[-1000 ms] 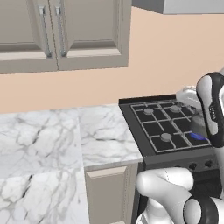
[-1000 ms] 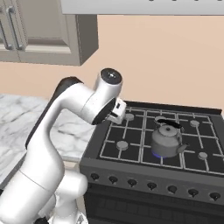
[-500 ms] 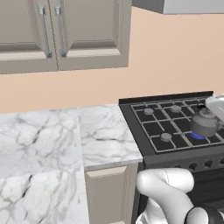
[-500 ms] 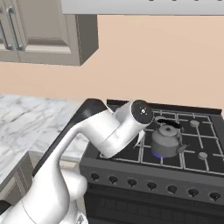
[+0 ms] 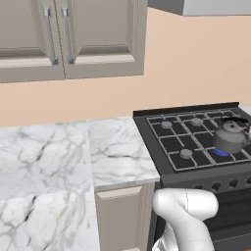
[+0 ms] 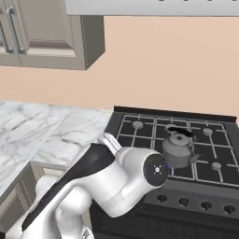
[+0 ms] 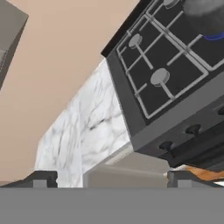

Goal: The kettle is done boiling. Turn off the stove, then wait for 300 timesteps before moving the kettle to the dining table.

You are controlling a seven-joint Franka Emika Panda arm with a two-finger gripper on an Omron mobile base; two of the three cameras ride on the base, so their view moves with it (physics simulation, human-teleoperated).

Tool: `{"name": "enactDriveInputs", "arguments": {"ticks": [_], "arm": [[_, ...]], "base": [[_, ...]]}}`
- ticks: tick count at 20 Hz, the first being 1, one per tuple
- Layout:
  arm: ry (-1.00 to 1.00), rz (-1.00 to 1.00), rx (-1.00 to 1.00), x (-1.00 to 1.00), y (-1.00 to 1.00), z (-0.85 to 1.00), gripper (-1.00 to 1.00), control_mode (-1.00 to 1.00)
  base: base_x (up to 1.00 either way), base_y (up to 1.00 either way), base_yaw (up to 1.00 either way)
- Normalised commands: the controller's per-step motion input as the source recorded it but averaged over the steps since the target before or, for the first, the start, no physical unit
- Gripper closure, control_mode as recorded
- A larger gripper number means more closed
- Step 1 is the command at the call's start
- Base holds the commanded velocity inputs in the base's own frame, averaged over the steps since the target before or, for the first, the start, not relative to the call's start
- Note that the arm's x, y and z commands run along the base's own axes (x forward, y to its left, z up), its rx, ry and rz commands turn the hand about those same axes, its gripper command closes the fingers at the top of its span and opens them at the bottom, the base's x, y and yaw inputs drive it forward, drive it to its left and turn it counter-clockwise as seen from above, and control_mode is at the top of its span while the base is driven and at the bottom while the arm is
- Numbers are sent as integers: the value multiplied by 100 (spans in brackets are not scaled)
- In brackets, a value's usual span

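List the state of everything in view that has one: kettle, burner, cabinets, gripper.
Kettle: upright on the stove, lid on, not held.
Burner under the kettle: lit, blue flame showing.
Other burners: no flame seen.
Wall cabinet doors: closed.
Gripper: open, holding nothing, raised in front of the stove.
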Motion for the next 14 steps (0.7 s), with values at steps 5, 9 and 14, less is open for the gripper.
{"name": "enactDriveInputs", "arguments": {"ticks": [5,9,14], "arm": [[-5,-10,15,-55,-23,-15,-100,-100],[-12,-13,8,-40,-39,-4,-100,-100],[-8,-13,11,-26,-43,-14,-100,-100]], "base": [[0,0,0],[0,0,0],[0,0,0]]}}
